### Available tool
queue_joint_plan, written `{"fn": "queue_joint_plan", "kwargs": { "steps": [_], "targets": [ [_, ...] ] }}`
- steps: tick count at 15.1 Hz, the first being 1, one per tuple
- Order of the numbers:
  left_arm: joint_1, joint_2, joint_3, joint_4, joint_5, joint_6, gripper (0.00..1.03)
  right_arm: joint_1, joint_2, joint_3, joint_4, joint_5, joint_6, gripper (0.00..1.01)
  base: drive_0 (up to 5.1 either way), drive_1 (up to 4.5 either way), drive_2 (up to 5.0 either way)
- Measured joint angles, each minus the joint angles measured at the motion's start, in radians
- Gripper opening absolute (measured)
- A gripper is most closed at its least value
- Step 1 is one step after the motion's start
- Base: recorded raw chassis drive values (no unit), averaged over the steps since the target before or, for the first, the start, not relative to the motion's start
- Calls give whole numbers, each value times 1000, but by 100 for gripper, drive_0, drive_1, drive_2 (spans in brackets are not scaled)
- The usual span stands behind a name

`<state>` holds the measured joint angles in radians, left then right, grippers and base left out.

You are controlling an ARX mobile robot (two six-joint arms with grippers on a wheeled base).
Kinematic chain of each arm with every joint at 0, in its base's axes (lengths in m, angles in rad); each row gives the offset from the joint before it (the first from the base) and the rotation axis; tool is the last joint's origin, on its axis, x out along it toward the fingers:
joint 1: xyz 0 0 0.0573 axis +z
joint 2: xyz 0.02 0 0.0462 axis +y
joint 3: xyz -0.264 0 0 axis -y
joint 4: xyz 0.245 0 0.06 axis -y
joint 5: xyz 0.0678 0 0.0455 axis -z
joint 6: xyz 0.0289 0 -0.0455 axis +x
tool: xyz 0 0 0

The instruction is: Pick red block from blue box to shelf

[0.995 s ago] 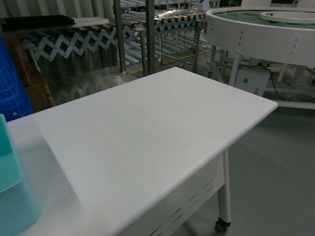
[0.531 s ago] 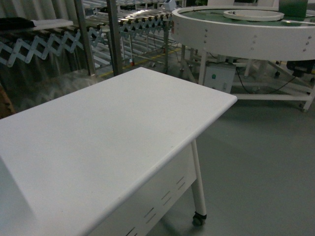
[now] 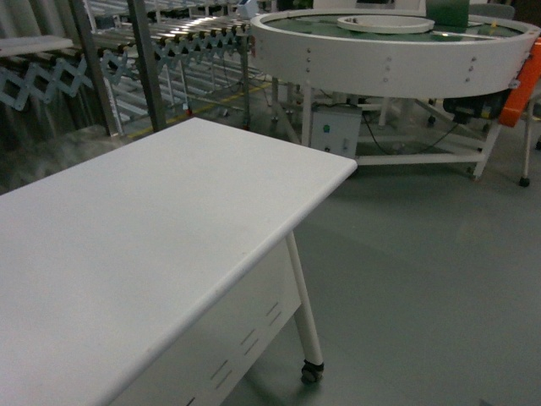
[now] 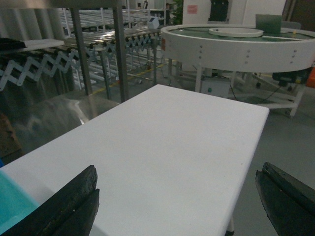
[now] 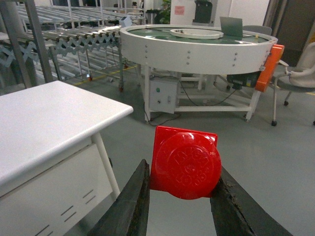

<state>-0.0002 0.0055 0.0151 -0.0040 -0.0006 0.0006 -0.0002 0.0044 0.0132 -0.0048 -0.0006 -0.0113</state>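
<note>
The right gripper (image 5: 182, 196) clamps the red block (image 5: 185, 162) above grey floor (image 5: 236, 142) off the white bench's (image 3: 152, 220) corner, the left gripper (image 4: 179, 199) spread wide over that bench, a sliver of blue box (image 4: 12, 204) at its near-left edge, with a round white conveyor table (image 3: 389, 51) beyond.

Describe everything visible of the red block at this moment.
The red block shows only in the right wrist view. It is a glossy red plastic brick with a square body, its big round stud, bearing raised lettering, turned toward the camera. The right gripper clamps it between two dark fingers, one against each side, and holds it in the air above the grey floor, to the right of the white table. Nothing else touches it.
</note>
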Motion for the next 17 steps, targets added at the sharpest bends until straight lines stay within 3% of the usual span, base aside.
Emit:
{"fn": "queue_joint_plan", "kwargs": {
  "steps": [17],
  "targets": [
    [0, 0, 0, 0, 0, 0, 98, 0, 0, 0, 0, 0, 0, 28, -142, -142, -142]
  ]
}}
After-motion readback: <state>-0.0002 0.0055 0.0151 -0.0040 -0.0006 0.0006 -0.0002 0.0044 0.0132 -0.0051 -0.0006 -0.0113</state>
